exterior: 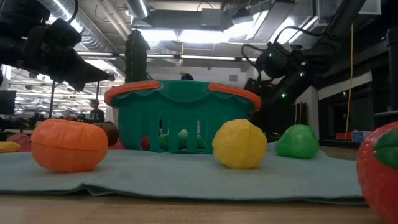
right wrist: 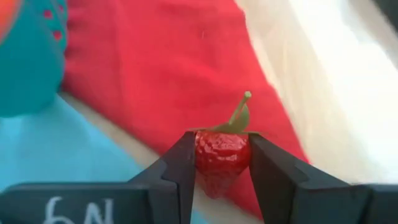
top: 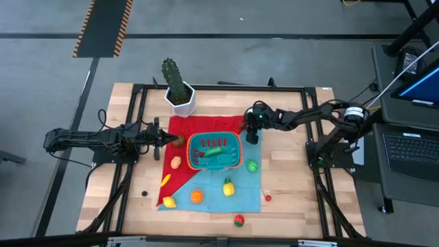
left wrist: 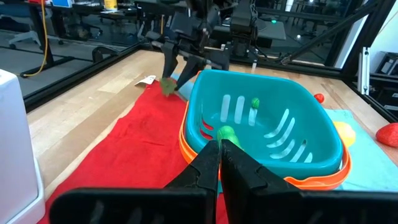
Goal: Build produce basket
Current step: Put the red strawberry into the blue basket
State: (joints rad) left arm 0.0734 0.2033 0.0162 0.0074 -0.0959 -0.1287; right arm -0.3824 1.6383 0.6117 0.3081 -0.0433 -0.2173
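- Right gripper (right wrist: 221,163) clamps a red toy strawberry (right wrist: 221,158) with a green stem between its 2 fingers, held above the red cloth (right wrist: 161,68) just beside the basket's far right corner.
- Left gripper (left wrist: 221,163), fingers pressed together and grasping nothing, sits at the basket's left side over the red cloth, pointing toward the teal bowl.
- The teal basket (top: 233,159) with its orange-red rim rests at the table's centre, on the seam between the red cloth and a light blue cloth (top: 243,195); a green piece (top: 214,150) lies inside.
- Loose produce rings the basket's near side: an orange piece (top: 197,195), a yellow one (top: 228,186), a green one (top: 252,165) on the blue cloth.
- A red-and-green fruit (top: 239,220) lies on bare wood (top: 288,199).
- A cactus in a white pot (top: 180,98) stands at the far edge.
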